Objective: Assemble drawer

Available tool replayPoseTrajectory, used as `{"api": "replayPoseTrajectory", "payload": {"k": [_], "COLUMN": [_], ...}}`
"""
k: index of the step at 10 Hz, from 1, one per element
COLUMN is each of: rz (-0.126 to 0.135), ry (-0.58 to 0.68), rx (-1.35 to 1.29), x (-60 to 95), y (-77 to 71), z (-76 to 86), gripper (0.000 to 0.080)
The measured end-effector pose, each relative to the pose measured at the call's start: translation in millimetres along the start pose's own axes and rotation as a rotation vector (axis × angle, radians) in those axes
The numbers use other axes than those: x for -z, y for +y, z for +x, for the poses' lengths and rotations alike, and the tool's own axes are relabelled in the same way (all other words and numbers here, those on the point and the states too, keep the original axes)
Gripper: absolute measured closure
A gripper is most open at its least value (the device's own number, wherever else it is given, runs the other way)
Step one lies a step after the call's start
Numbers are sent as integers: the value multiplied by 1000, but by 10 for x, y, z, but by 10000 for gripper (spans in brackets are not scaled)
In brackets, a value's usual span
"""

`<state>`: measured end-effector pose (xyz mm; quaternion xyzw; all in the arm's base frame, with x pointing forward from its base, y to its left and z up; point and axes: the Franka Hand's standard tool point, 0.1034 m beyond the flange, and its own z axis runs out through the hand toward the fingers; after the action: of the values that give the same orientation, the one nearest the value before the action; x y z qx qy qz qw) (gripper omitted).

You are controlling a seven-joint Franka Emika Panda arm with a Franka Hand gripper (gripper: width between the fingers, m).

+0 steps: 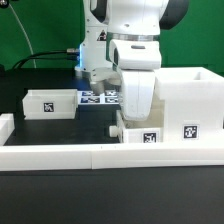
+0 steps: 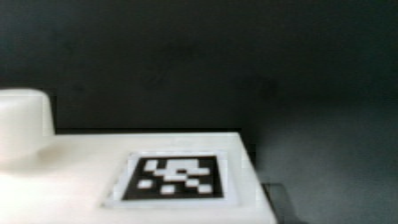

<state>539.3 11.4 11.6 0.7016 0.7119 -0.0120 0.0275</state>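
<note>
My gripper (image 1: pixel 137 118) reaches straight down onto a small white tray (image 1: pixel 143 136) with a tag on its front wall, just behind the rail. Its fingertips are hidden against the tray, so I cannot tell whether they grip it. The tall boxy casing (image 1: pixel 192 102) stands right beside this tray on the exterior view's right. The second tray (image 1: pixel 50 102) sits apart at the left. In the wrist view a blurred white tagged surface (image 2: pixel 178 175) fills the near part, with a rounded white piece (image 2: pixel 22 125) beside it.
A long low white rail (image 1: pixel 90 156) runs across the front, with an end piece (image 1: pixel 5 125) at the left. The marker board (image 1: pixel 98 97) lies flat behind the gripper. A green backdrop and cables are at the back.
</note>
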Motion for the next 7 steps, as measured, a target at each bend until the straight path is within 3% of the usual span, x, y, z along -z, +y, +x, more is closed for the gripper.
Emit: {"api": "replayPoseTrajectory", "payload": {"k": [1,2,3,4,5,6,7], "rz": [1,3,-6,-10,-15,-13,-15], "ry": [0,-1,-1,-2,-4,-7,-10], "rx": [-1,-17,-25,-26,-27,-30,-33], "x": [-1,29,81,142,229,310,383], "y": [-1,2,27,45,69,82,101], "z": [-3,-9,-5,-7,-18,-40,-81], "gripper": [757,573,438,438,256,183,183]}}
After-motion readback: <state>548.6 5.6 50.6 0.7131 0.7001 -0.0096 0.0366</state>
